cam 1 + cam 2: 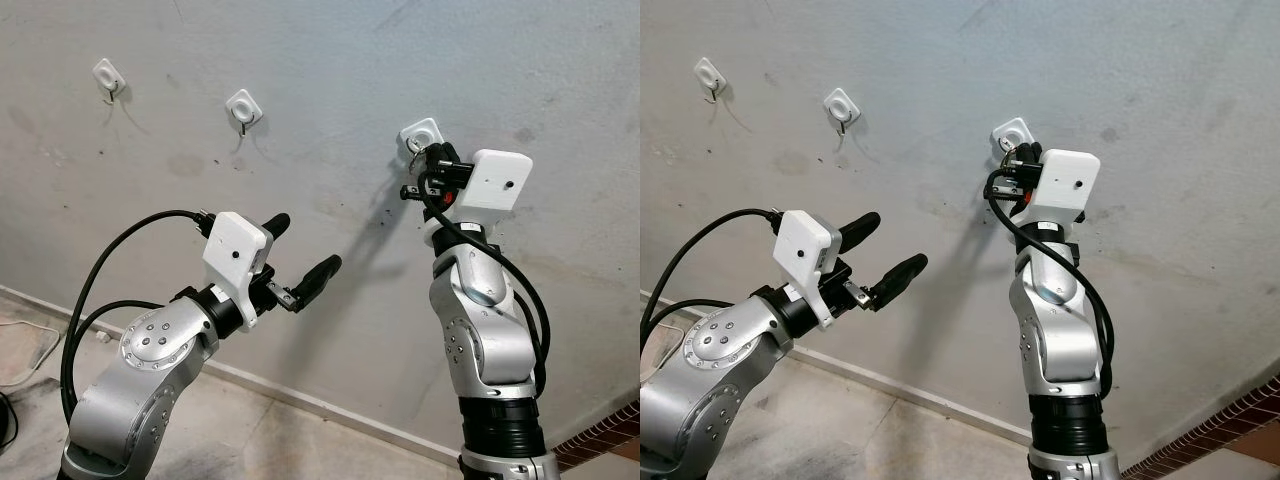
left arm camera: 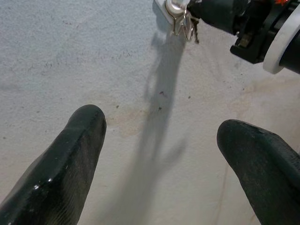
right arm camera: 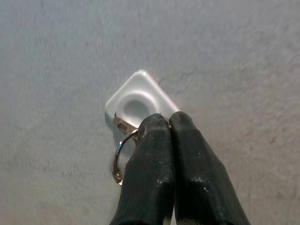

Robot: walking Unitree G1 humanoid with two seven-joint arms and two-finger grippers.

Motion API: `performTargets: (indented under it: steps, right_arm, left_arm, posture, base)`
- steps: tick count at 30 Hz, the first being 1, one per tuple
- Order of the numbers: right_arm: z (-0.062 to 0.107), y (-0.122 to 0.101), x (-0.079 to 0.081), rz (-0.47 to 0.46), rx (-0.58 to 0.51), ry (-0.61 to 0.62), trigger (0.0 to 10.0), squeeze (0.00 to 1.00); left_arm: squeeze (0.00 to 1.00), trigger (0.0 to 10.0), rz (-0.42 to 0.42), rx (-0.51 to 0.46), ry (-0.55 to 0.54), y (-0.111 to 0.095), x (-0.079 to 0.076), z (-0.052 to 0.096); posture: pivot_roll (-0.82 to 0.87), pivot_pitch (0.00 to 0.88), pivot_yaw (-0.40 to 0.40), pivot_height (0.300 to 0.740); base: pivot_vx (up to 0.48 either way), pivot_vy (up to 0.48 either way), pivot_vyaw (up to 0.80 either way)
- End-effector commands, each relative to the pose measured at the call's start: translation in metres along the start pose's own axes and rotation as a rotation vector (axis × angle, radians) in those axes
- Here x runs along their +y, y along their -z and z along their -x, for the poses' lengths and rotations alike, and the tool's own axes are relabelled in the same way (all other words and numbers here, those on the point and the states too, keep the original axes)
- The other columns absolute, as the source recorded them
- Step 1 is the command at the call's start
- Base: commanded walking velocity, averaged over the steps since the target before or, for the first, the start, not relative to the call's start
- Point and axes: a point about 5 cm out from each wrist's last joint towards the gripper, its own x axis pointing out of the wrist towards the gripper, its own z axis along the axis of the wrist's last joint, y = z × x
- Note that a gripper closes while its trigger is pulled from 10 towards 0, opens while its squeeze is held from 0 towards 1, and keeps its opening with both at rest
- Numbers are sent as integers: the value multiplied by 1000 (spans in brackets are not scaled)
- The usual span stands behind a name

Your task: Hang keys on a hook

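Grey, mottled plaster fills nearly every frame, a rough wall (image 1: pixel 330 80) carrying three white adhesive hooks in a descending row: the far-left hook (image 1: pixel 108 76) in the upper left of the head view, the middle hook (image 1: pixel 243 107) a little lower and further right, both bare, and the right-hand hook (image 1: pixel 420 134) just right of centre. In the lower left the left gripper (image 1: pixel 300 255) is held out towards the wall with its two black fingers spread wide and nothing between them; it seems to be parked there simply to stay clear, well apart from the work. Right of centre the right gripper (image 3: pixel 165 136) reaches up to the right-hand hook, its fingers pressed tightly together on the key ring (image 3: pixel 119 158), a silver loop held right against the hook's metal prong. The left wrist view shows the keys (image 2: pixel 188 27) hanging at that hook beside the gripping fingertips, though whether the ring is already over the prong I cannot tell. The pinch so close to the hook looks meant to steer the ring onto the prong before release. Along the bottom, a pale skirting strip (image 1: pixel 330 405) meets a dusty concrete floor (image 1: pixel 250 440), with a brick edge (image 1: pixel 600 440) at lower right.
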Motion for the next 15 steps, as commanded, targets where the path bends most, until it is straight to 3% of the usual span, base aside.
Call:
performTargets:
  steps: [1,15]
  right_arm:
    - [-1,-1,3,12,20,16,10000,0]
    - [1,6,11,16,97,78,10000,0]
  left_arm:
    - [0,10000,-10,5,2,1,-1,1]
    - [0,10000,-10,3,1,2,-2,0]
  posture:
    - [237,0,-19,740]
    - [237,0,-23,740]
  base:
    - [0,0,0]
    - [0,0,0]
